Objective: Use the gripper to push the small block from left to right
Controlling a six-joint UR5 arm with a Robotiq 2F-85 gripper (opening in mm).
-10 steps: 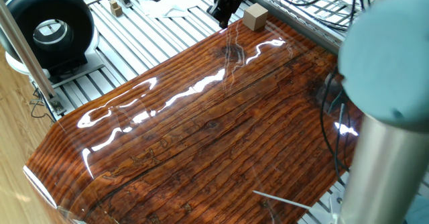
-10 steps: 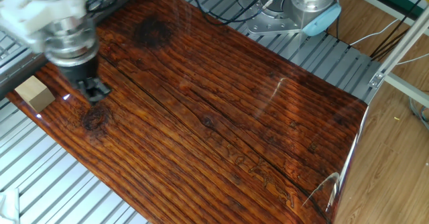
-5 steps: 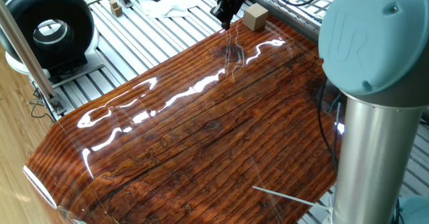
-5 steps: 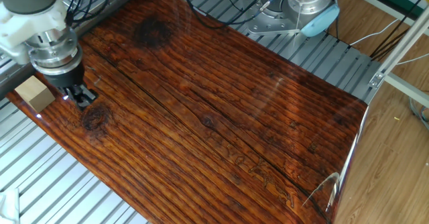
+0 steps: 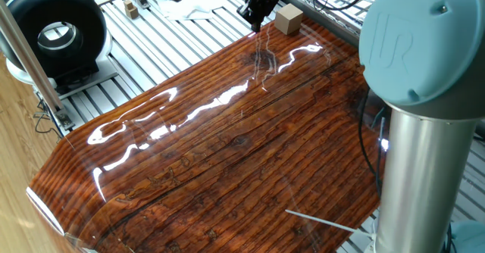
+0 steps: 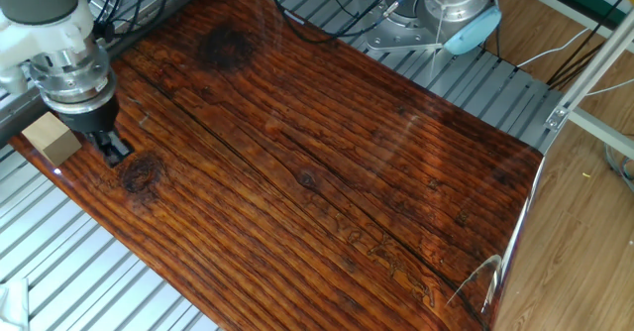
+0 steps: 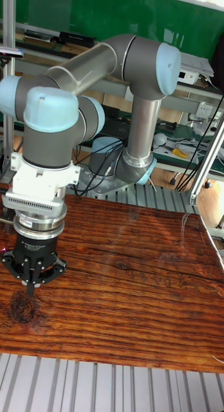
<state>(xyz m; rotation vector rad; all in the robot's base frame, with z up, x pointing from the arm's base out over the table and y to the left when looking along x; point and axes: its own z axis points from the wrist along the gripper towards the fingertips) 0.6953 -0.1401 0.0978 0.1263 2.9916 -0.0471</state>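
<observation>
**Block: at far corner of surface, gripper alongside, push not yet made**

One fixed view. Block (image 5: 289,19), tan cube, sits at the far edge of the glossy brown surface (image 5: 227,154), near its top corner. Gripper (image 5: 256,20) stands just beside it on the left of the picture, tip well above the boards; a gap separates them. Fingers look closed here.

The other fixed view. Block (image 6: 52,138) at the left corner of the surface, resting wholly on it. Gripper (image 6: 112,151) to its right in this picture, tips pointing down near a dark knot (image 6: 142,172) in the wood. Fingers look drawn together to a single narrow tip.

Tall fixed view. Block not in view. Gripper (image 7: 31,284) points straight down, fingers (image 7: 31,278) pressed together, tip well above the surface.

Step judged: approach and line-up beside the block. Next move calls for a low, level sideways sweep with the closed tip square against the block's face, centred so the cube slides without turning or slipping off the edge.
</observation>
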